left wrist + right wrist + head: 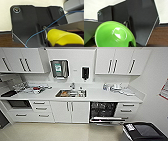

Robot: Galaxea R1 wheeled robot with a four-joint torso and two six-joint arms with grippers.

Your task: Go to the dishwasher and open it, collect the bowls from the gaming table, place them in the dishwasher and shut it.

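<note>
The head view faces a white kitchen run, and the dishwasher under the right part of the counter already stands open: its door is folded down toward the floor and the dark racked interior shows between the double cabinet doors and a stack of white drawers. A steel sink is set in the counter just left of it, with crockery spread toward the counter's left end. In the right wrist view a glossy green bowl sits close against the dark wrist plate, tilted with its hollow toward the camera; it looks carried by the right arm, but I cannot tell whether the fingers are clenched on its rim. In the left wrist view a yellow bowl lies likewise near the left wrist plate, crossed by a thin blue cable, and the left fingers' state cannot be made out either. Judged from this, the opening and the collecting are done and the step in hand is bringing the bowls to the dishwasher. The next move calls for closing in squarely on the open door without striking its projecting edge, then lowering each bowl over the rack before letting go.
</note>
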